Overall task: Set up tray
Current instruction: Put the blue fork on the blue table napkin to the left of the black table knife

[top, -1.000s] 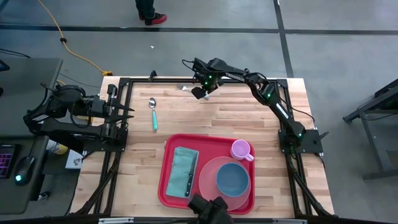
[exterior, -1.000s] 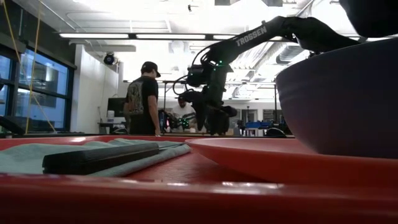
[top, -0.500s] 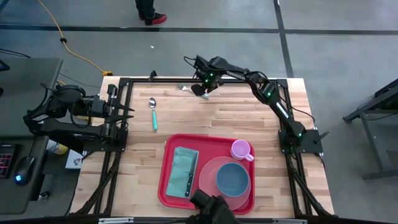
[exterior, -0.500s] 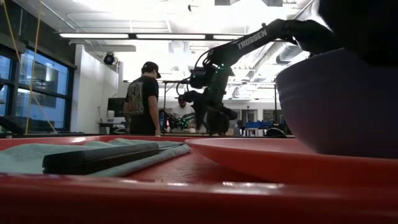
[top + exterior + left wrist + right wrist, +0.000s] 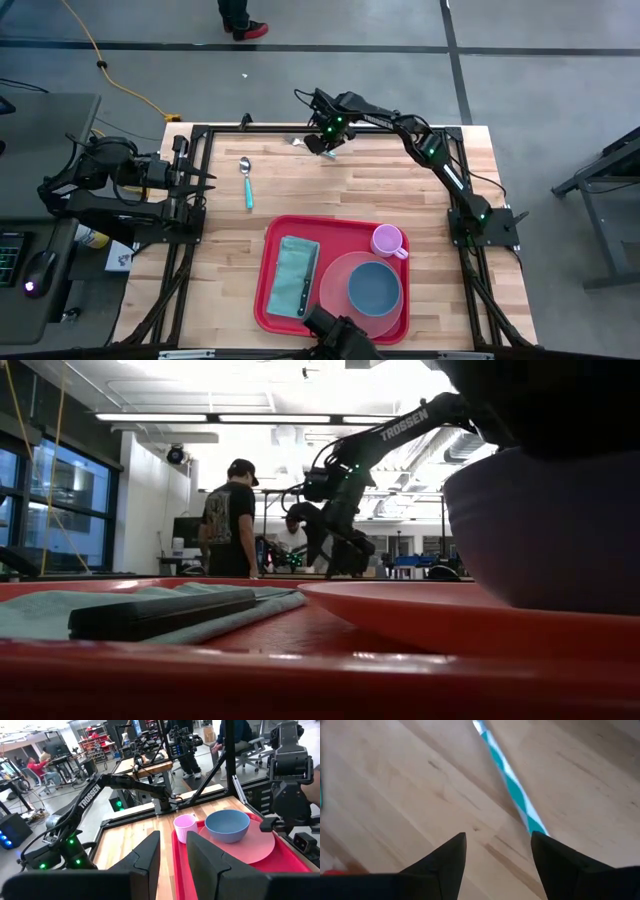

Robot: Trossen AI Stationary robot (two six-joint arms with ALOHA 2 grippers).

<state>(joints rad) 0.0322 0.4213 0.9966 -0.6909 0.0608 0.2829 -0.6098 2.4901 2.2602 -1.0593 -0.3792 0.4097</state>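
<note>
At table's far edge, right gripper [image 5: 320,143] low over the wood, fingers [image 5: 445,857] parted, empty, teal-handled utensil [image 5: 512,782] just ahead. Near front edge, red tray [image 5: 270,265] holding cloth [image 5: 292,268], plate [image 5: 335,280], bowl [image 5: 374,286], cup [image 5: 387,240]. Left gripper [image 5: 205,180] parked at left, slightly open.

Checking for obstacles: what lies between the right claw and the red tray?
In the high view, only bare wooden tabletop lies between the right claw and the tray.
</note>
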